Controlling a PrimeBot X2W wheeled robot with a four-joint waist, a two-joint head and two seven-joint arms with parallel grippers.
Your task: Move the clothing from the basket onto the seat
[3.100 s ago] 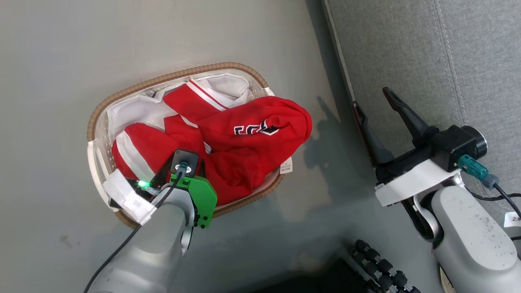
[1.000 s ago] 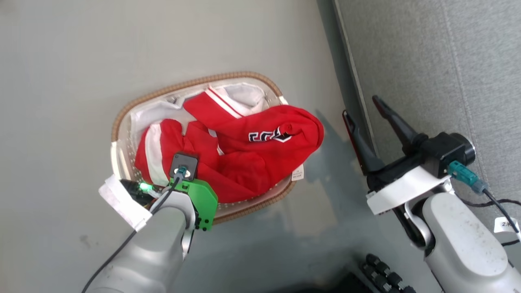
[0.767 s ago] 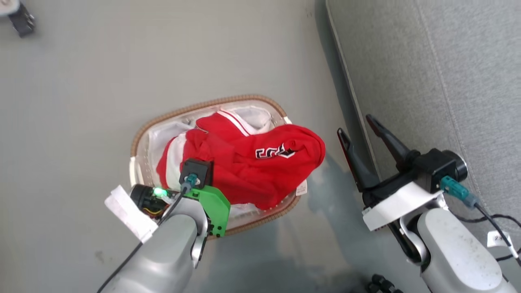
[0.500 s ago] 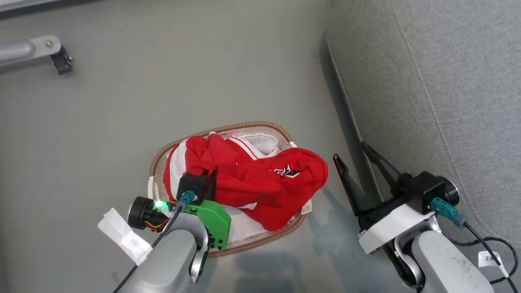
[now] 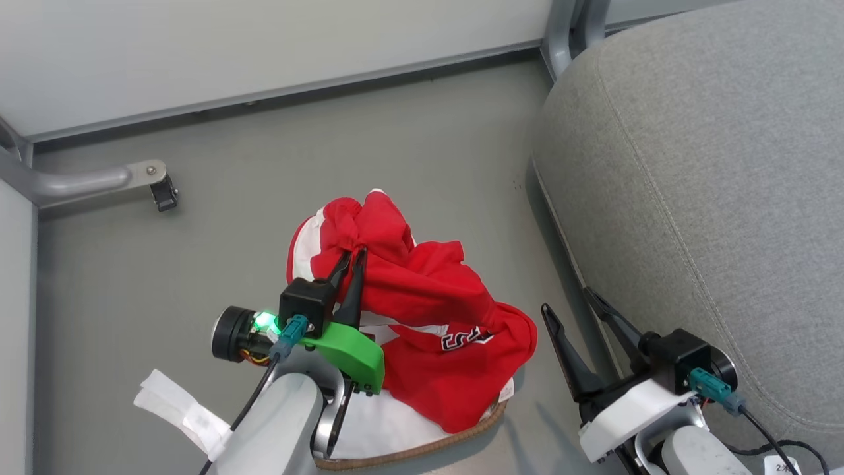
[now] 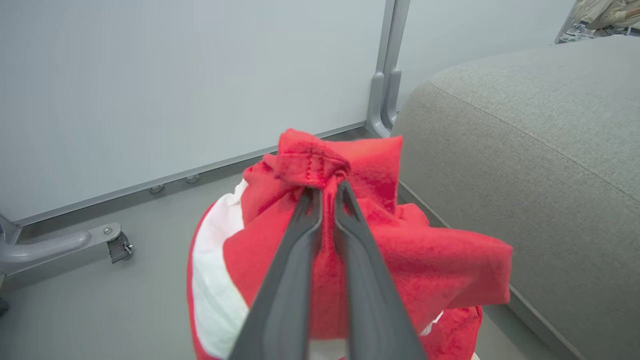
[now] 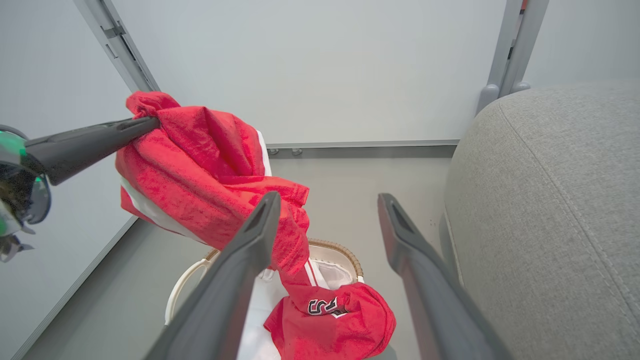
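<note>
The red clothing (image 5: 428,310) with white stripes hangs from my left gripper (image 5: 353,254), which is shut on a bunched fold of it and holds it above the basket (image 5: 422,448). In the left wrist view the two fingers pinch the clothing (image 6: 345,165) at its top. The right wrist view shows the clothing (image 7: 200,170) lifted, its lettered lower end still draped in the basket (image 7: 340,250). My right gripper (image 5: 573,303) stands open beside the seat (image 5: 699,185), with nothing between its fingers. The grey seat (image 7: 550,200) lies to the right.
A metal frame leg with a caster (image 5: 161,191) stands on the grey floor at the left. A pale wall panel (image 5: 264,46) and an upright post (image 5: 567,26) close off the far side. A cable (image 5: 784,452) trails beside the right arm.
My left gripper has risen, pulling most of the clothing up out of the basket. The head camera has tilted up, so the wall and frame leg have come into view.
</note>
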